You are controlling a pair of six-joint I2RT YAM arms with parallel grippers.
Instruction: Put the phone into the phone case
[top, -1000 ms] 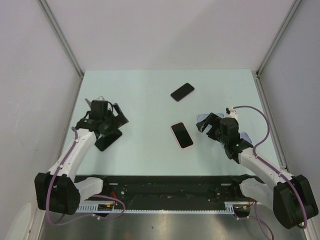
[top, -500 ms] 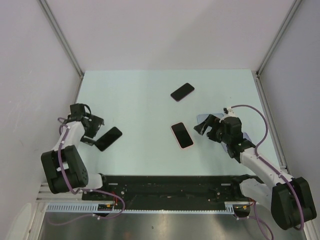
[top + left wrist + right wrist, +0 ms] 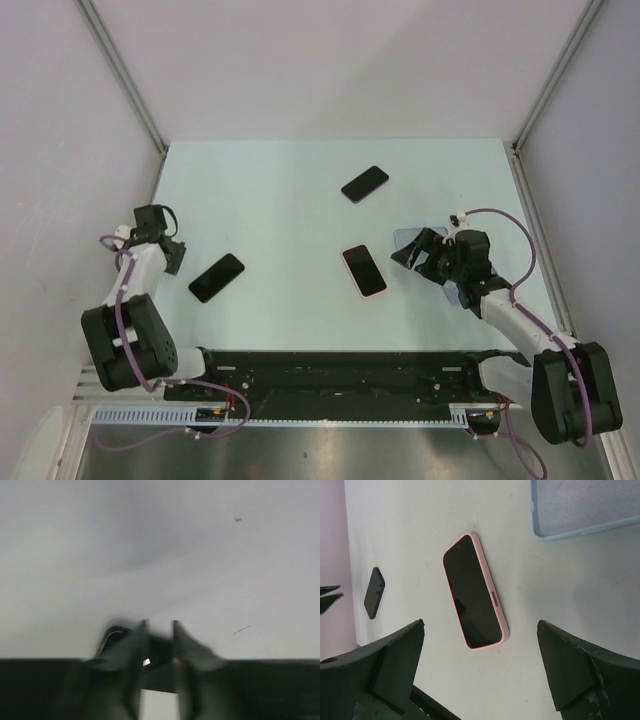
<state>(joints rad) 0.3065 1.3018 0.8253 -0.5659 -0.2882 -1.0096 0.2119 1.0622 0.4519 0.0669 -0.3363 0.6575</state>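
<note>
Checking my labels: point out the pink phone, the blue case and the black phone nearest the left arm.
pink phone (image 3: 475, 595), right wrist view, middle of its screen.
blue case (image 3: 585, 502), right wrist view, its inner face.
black phone (image 3: 216, 277), top external view, its centre.

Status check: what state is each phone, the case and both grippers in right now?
Pink phone, lying flat, screen up, not in the case.
Blue case, lying open side up, empty.
Near black phone, lying flat, clear of both grippers.
Far black phone, lying flat.
Right gripper, open wide, empty.
Left gripper, empty; too blurred to tell open or shut.
</note>
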